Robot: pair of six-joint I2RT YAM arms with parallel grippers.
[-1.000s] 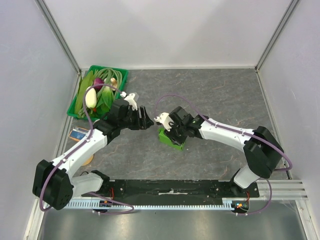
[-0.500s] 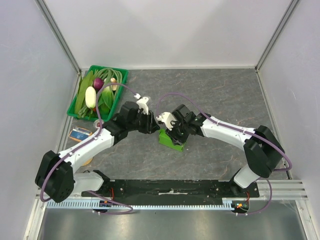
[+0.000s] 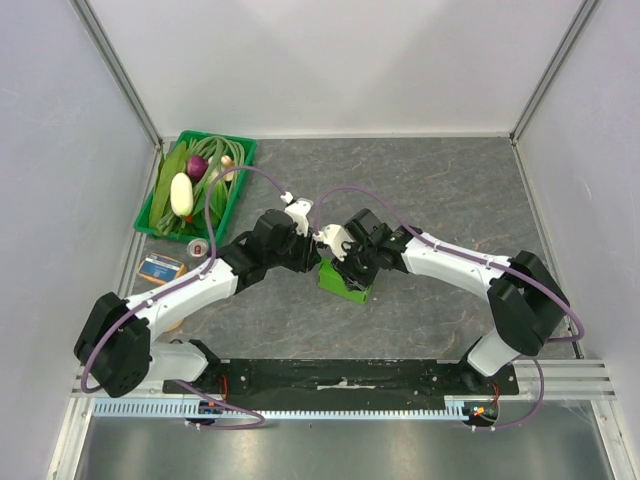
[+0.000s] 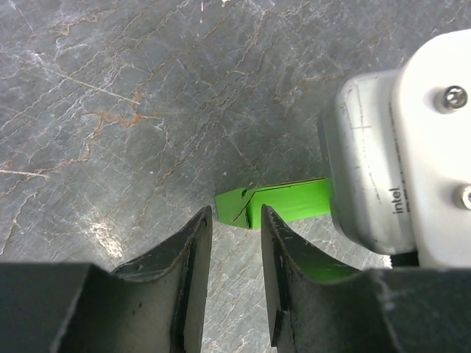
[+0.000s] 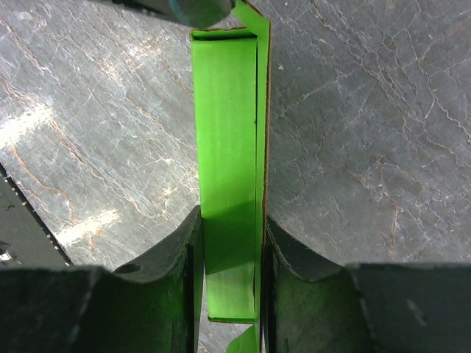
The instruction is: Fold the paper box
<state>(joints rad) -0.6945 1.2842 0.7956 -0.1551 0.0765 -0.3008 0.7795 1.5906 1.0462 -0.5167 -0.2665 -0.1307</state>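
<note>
On the right gripper (image 5: 230, 218) the fingers (image 5: 184, 257) are clamped on the paper box (image 5: 224, 110), one pad on each long side, and the box fills the gap. It's an opened-up, partly folded lime-green box running straight away from the wrist camera, with raw brown card edge along its right side. In the top view it sits mid-table under the right gripper's tips. Can't tell if it rests on the mat or is just off it.

The left gripper (image 4: 235, 215) has a narrow gap between its fingers, with nothing between them, just the box's green end and mat showing through. The box's pointed end lies just past the tips; can't resolve contact. The white camera housing (image 4: 397, 162) of the right wrist blocks the right side of that view and hides the rest of the box.

From above, the two grippers sit nose to nose over the box, nearly touching.

The green vegetable crate (image 3: 243, 152) is far left and holds a white oblong vegetable (image 3: 181, 193), a purple round one (image 3: 197, 165) and long green pods (image 3: 225, 150). Just near of the crate is a small red-and-white round item (image 3: 198, 247). A blue-and-orange pack (image 3: 160, 268) lies at the left edge. All are well apart from the box, on the far side of the left forearm.

The surface is a dark grey marbled mat (image 3: 450, 190), with white walls (image 3: 330, 60) on three sides and aluminium posts (image 3: 120, 70) at the corners.
</note>
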